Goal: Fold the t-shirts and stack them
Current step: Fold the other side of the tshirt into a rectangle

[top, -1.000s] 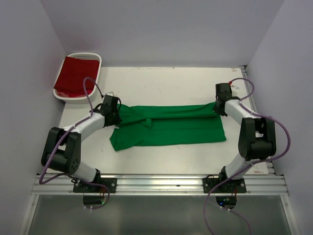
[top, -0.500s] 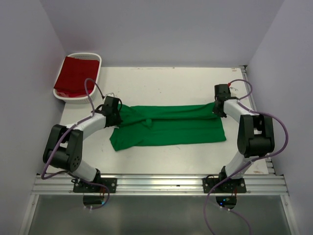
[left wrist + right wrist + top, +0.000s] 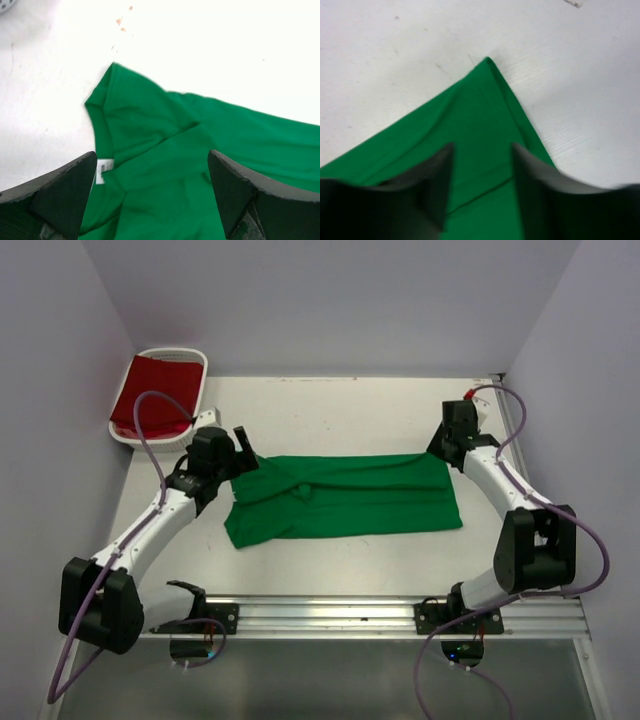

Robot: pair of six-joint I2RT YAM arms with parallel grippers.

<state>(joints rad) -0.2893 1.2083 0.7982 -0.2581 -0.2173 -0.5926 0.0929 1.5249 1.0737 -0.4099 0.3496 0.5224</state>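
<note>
While the left gripper (image 3: 151, 157) and right gripper (image 3: 482, 147) hover spread and empty over the bright green cloth t-shirt (image 3: 345, 495) folded flat on the white table (image 3: 340, 410), a shallow pinch risks dragging its fold open.

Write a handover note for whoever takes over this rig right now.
Left gripper: jaws open, empty, over the collar end of the green t-shirt.
Right gripper: jaws open, empty, over its opposite far corner.
The green t-shirt lies flat on the table as a long band, apparently folded once lengthwise.
The dark red t-shirt sits in the white basket, far left.
Left to do: finish folding green, fold red, stack both.
</note>
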